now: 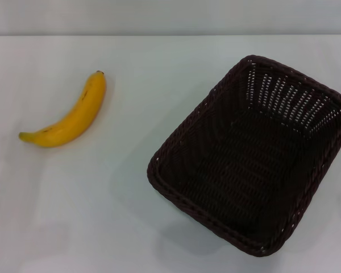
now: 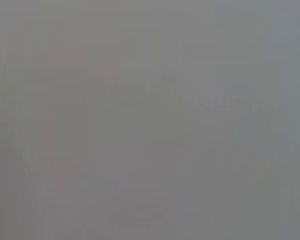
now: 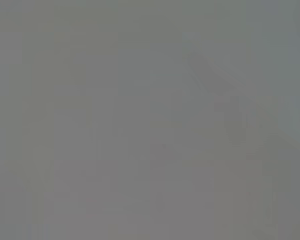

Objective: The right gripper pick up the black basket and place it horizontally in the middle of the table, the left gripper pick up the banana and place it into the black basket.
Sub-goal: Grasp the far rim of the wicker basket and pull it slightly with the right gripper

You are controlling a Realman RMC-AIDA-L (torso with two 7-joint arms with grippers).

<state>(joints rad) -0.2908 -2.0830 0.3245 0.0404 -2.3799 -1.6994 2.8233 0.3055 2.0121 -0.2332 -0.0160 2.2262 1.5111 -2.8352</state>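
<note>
Banana (image 1: 68, 118) yellow, curved, dark-tipped, apart from dark woven basket (image 1: 254, 154)

A plain white worktop (image 1: 159, 239) fills nearly the whole head view, smooth and matte. Along its far edge runs a narrow strip of pale grey wall (image 1: 170, 16). Soft, even light falls from above, leaving only faint, blurred shadows on the surface. Both wrist views show nothing but a featureless grey haze.

The black basket (image 1: 256, 165) is woven wicker, rough, openwork-sided. The banana (image 1: 68, 119) has smooth, matt peel. The tabletop (image 1: 102, 216) looks smooth.
</note>
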